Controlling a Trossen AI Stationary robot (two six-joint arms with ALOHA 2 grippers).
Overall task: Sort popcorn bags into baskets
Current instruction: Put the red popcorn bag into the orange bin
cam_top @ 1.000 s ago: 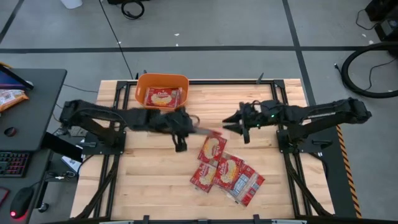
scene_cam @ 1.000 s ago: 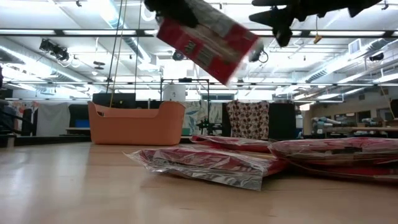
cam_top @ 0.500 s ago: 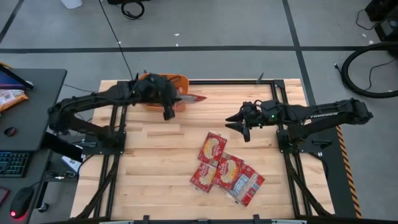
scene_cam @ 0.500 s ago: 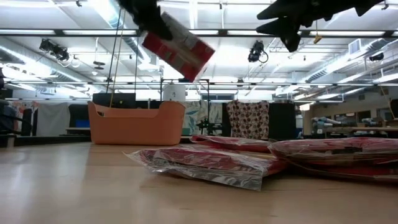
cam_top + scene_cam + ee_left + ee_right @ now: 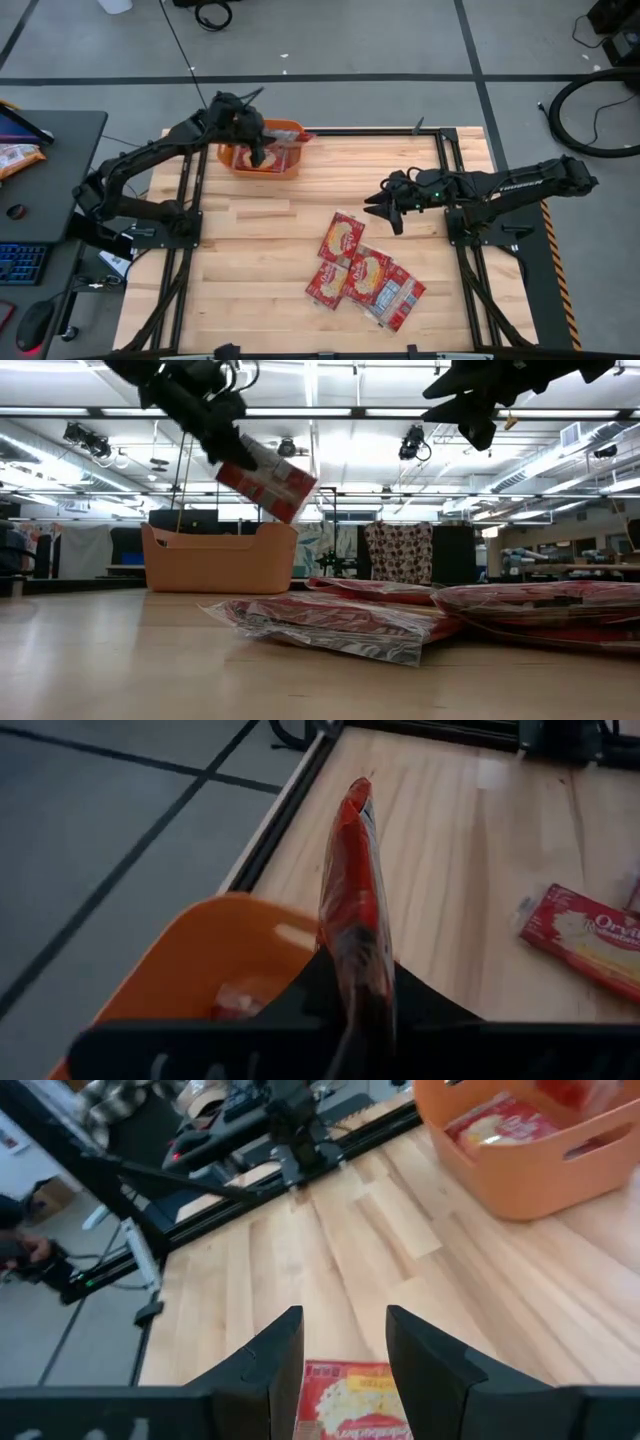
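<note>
Above the smooth orange plastic basket (image 5: 261, 146), the left pincer (image 5: 257, 150) grips a flat, glossy red popcorn bag (image 5: 265, 479) edge-on. Right of the basket, over the planked wooden desk (image 5: 250, 250), the right pincer (image 5: 388, 210) hangs with fingers spread, a crinkly heap of bags (image 5: 362, 275) lying near it.

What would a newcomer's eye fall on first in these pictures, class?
First, the left tool, shut on a red popcorn bag that hangs tilted in the air above the orange basket at the table's far edge; one bag already lies inside the basket. Next, the loose heap of red bags lying on the wooden table nearer the front. The right tool hovers open above the table, just beyond that heap.
</note>
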